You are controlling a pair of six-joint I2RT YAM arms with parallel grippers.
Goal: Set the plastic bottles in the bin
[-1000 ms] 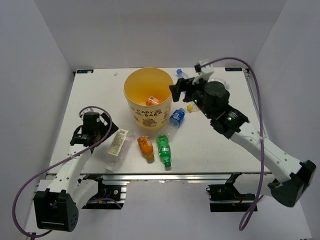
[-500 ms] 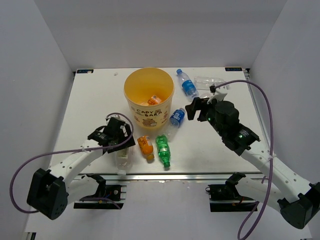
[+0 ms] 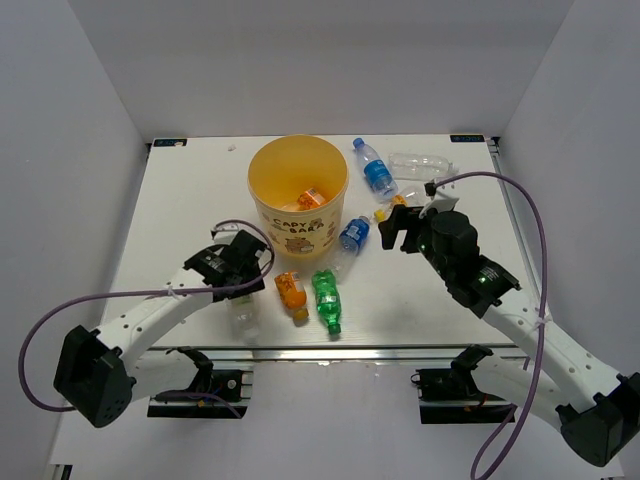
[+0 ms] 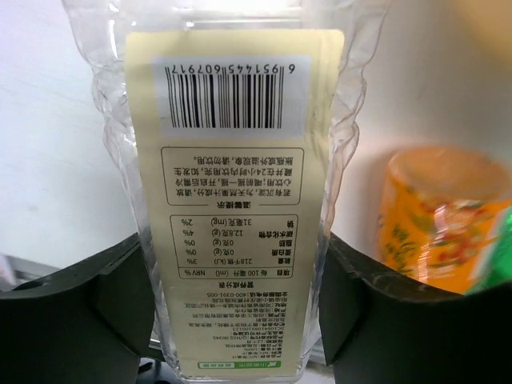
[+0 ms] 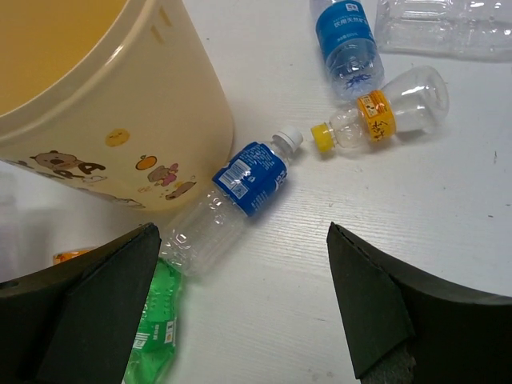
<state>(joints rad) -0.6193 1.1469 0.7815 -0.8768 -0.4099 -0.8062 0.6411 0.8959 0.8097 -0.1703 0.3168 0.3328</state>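
My left gripper is shut on a clear bottle with a pale label, both pads pressing its sides, near the table's front. An orange bottle and a green bottle lie just right of it. The yellow bin stands behind, with an orange bottle inside. My right gripper hangs open to the right of a blue-label bottle lying beside the bin. A small yellow-capped bottle lies just beyond it.
Behind the right gripper lie another blue-label bottle and a plain clear bottle at the back right. The table's front edge runs close to the orange and green bottles. White walls enclose the table.
The left arm swung right to the pale-label bottle and its jaws closed on it. The right arm drew back from beside the bin toward the front and stayed open.
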